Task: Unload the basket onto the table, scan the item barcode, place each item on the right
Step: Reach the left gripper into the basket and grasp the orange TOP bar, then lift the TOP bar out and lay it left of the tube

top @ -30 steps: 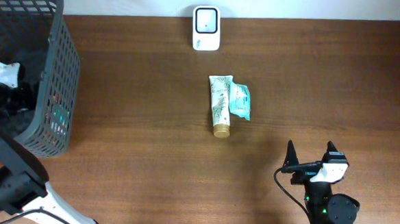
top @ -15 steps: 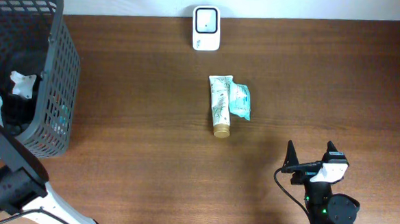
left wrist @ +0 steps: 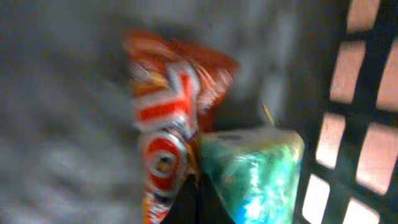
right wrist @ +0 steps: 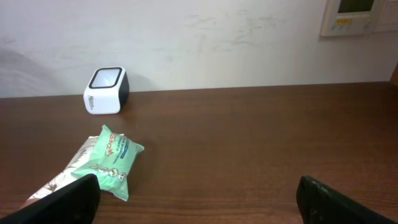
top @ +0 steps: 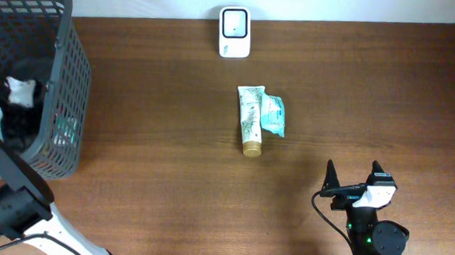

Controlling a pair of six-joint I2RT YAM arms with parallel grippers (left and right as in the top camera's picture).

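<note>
Left wrist view first, since it sits closest to the work. My left gripper [left wrist: 194, 208] shows as dark fingers pressed together at the bottom edge, jaws closed with no gap. Just beyond them lie an orange-red crinkled foil packet [left wrist: 161, 124] and, touching its right side, a teal shiny plastic packet [left wrist: 255, 168]. The picture is blurred, so I cannot tell whether the closed tips pinch either packet or only meet at the seam between them. Right of the packets stands the lattice wall of the dark grey plastic mesh basket [left wrist: 373, 93], with light coming through its openings.

The overhead view gives what the wrist cannot. The basket sits at the left edge of the brown wooden table [top: 162, 179], my left arm reaches down into it, and the mesh hides the packets almost entirely.

At the near edge of the table, the right gripper [top: 353, 179] hovers with its two fingers spread wide and nothing between them. Farther out, mid-table, a cream squeeze tube with a gold cap [top: 250, 117] lies touching a green soft pack of wipes [top: 273, 114] on its right. Farthest, by the back edge, stands the white box-shaped barcode scanner [top: 234, 32], well apart from the basket and from both grippers.
</note>
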